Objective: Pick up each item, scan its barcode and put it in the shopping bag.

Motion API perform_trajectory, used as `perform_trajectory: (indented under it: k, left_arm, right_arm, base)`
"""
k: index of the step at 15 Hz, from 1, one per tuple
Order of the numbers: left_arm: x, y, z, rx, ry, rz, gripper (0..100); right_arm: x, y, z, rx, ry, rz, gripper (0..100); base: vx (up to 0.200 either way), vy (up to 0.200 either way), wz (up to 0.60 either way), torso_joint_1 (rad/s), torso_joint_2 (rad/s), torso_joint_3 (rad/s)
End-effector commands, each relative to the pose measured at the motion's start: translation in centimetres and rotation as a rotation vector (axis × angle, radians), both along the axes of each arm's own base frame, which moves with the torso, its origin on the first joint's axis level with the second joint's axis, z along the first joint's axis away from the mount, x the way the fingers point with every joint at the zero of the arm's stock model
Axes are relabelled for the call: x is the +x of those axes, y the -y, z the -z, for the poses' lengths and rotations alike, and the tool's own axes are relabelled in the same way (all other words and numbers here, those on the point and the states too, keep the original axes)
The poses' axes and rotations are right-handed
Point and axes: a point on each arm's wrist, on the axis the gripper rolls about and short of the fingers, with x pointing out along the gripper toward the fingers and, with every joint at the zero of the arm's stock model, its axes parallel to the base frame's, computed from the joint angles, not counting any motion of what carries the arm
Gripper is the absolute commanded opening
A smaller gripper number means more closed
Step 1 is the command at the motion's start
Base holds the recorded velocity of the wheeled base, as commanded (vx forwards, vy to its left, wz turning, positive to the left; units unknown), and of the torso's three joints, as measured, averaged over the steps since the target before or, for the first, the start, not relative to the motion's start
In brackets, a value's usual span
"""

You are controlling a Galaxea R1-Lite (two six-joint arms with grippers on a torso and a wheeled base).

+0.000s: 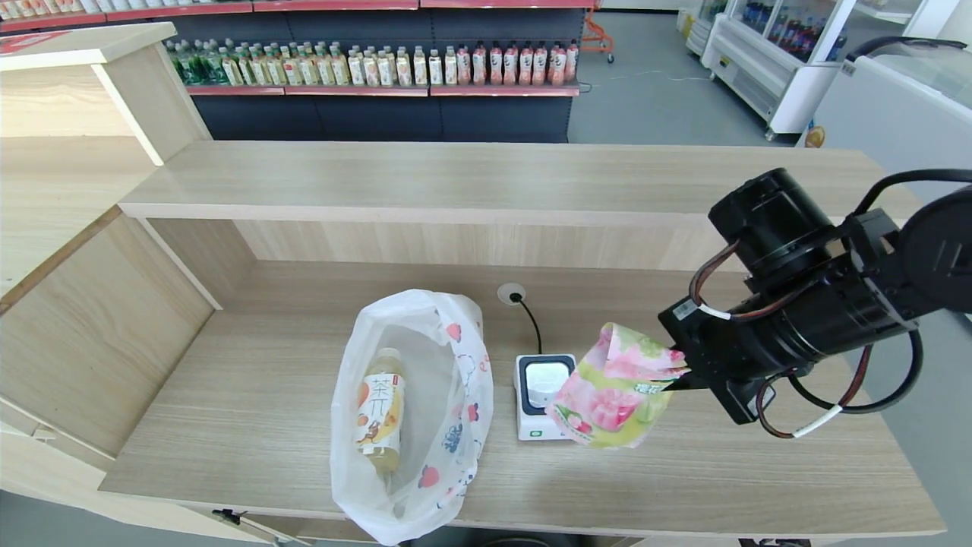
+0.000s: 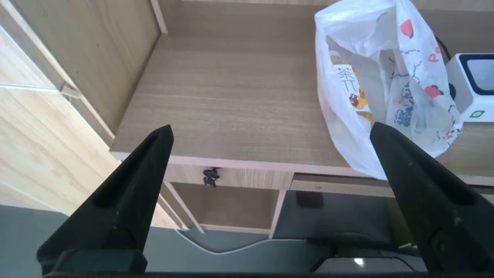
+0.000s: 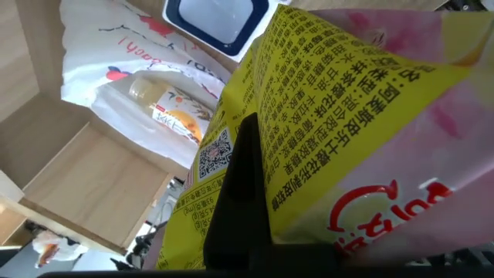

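Fingers of the left gripper are spread wide, holding nothing. The shopping bag lies open on the counter (a bottle inside). The scanner stands just beside the bag. The snack pouch hangs over the scanner's right side, pinched by the right gripper.

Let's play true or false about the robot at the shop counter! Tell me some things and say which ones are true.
1. The right hand grips the pink and green pouch. True.
2. The bottle stands outside the shopping bag. False: it lies inside the bag.
3. The left hand is open and holds nothing. True.
4. The pouch is already in the bag. False: it is held up in the air by the scanner.
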Motion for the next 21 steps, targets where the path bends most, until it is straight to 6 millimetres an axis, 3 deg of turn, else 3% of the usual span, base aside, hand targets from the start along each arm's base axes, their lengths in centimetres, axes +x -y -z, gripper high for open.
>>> perform_trajectory:
  k: [1,16,21]
  left_arm:
    - [0.0,0.0,0.0,0.0,0.0,0.0,100]
    - [0.0,0.0,0.0,0.0,0.0,0.0,100]
    - [0.0,0.0,0.0,0.0,0.0,0.0,100]
  right_arm:
    - [0.8,-0.5,0.8,-0.007,-0.024,0.002,0]
    - [4.6,-2.7,3.6,0.031,-0.021,0.008,0]
    - [5.5,-3.9,3.6,0.041,-0.01,-0.006,0]
  base:
    - [0.0,0.0,0.0,0.0,0.0,0.0]
    - [0.0,0.0,0.0,0.0,0.0,0.0]
    - [0.0,0.0,0.0,0.0,0.0,0.0]
